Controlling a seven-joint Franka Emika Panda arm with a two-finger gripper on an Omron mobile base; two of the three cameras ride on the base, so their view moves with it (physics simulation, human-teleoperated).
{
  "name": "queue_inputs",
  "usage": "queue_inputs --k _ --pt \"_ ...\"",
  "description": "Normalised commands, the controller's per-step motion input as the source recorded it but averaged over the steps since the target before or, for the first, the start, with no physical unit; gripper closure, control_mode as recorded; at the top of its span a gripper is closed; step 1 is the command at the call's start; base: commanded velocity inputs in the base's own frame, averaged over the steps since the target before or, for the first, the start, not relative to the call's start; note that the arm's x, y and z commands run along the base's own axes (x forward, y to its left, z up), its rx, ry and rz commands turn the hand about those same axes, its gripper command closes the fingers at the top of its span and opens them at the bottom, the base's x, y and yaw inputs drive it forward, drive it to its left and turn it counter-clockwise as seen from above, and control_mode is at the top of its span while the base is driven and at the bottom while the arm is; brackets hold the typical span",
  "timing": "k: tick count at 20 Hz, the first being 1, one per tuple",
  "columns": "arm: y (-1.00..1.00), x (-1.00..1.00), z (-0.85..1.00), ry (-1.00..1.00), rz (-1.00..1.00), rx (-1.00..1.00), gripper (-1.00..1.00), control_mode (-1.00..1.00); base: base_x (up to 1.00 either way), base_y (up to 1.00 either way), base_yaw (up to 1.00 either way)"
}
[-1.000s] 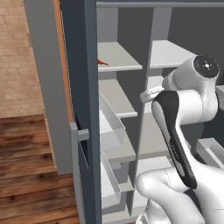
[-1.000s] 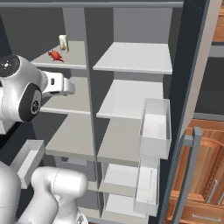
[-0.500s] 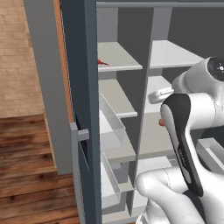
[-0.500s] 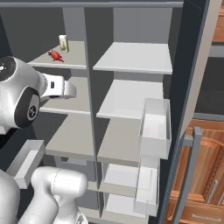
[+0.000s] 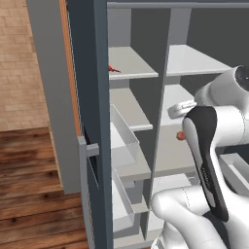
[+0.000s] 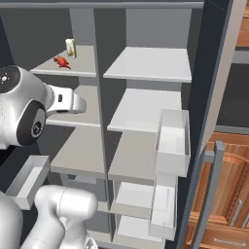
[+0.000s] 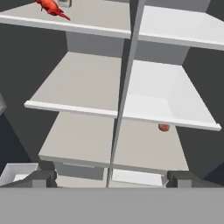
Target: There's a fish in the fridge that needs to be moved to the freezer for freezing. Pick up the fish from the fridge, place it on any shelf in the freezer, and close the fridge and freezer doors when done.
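Both doors of the slate-grey appliance stand open. The fish [image 7: 51,7], a small red shape, lies on the top shelf [image 7: 74,24] of the left compartment, at that shelf's left front, just beside a small pale carton [image 6: 70,47]. In the right base view the fish [image 6: 62,62] sits above and behind the arm's wrist; in the left base view a red sliver of it [image 5: 114,69] shows at the door's edge.

The jaws [image 7: 111,177] are spread wide and hold nothing. They point at the central divider [image 7: 124,94], low down, level with the third shelf. The fish is well apart from them, two shelves higher and off to the divider's left.

A small round red-brown object [image 7: 163,127] rests right of the divider, under the front edge of the second shelf. Clear bins [image 6: 171,141] hang on the right-hand door [image 6: 214,97].
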Motion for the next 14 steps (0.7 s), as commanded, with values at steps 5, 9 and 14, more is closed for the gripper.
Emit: queue_inputs --k 5,9,14 --pt "-0.01 -0.07 -0.03 0.00 0.00 0.00 -1.00 -1.00 0.00 0.00 0.00" --pt "0.00 -0.03 -0.01 0.00 0.00 0.00 -1.00 1.00 -0.29 0.00 0.00" --pt "0.00 0.00 0.00 0.00 0.00 0.00 -1.00 1.00 -0.61 0.00 0.00"
